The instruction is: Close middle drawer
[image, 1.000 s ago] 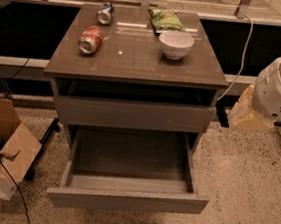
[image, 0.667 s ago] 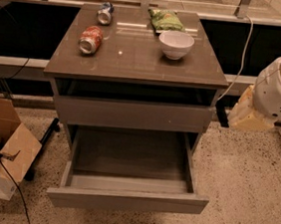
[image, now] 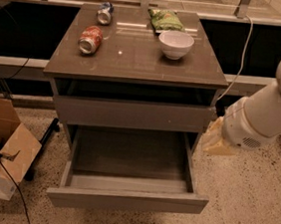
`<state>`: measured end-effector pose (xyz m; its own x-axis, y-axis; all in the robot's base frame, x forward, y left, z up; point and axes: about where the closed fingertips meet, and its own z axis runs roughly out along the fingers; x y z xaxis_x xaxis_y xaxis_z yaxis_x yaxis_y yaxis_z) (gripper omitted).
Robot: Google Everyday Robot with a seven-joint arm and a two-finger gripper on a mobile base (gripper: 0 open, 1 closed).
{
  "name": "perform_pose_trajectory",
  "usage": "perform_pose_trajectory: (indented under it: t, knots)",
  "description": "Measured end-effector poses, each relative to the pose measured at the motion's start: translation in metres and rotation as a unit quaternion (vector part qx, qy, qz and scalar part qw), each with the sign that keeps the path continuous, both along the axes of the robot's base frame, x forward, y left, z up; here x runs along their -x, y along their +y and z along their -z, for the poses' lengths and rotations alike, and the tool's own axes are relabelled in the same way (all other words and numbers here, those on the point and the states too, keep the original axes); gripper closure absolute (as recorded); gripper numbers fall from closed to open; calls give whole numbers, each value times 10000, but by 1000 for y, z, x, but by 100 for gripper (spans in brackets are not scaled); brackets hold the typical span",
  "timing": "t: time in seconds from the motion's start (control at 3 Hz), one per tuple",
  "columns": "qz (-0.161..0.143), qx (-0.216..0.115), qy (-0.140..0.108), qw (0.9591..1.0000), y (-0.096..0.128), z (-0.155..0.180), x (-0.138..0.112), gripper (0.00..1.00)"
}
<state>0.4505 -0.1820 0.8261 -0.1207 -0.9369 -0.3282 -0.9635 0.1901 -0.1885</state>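
The middle drawer (image: 127, 200) is pulled far out of the grey-brown cabinet (image: 135, 63), low and toward me. Its plain flat front strip faces me, and its bare grey floor (image: 131, 155) holds nothing. Above it sits a taller grey drawer front (image: 132, 114) with a tiny white speck, nearly flush with the cabinet. My gripper (image: 216, 141) hangs at the end of the thick white arm (image: 265, 117), just right of the cabinet. It is level with the open drawer's back right corner and apart from it.
On the cabinet top stand a white bowl (image: 175, 43), a red can on its side (image: 91, 39), a second can (image: 105, 13) and a green snack bag (image: 166, 20). An open cardboard box (image: 1, 154) and cables lie on the speckled floor at left.
My arm and gripper have moved down and to the left, closer to the right side of the cabinet. The drawer has not moved.
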Motion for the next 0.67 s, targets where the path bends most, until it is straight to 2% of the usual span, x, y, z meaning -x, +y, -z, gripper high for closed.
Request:
perform_pose_trajectory:
  t: [0.33,0.67]
  knots:
    - [-2,-490,257,9985,15,53,-7,100]
    - [42,-513,315,9982,16,63,-9,100]
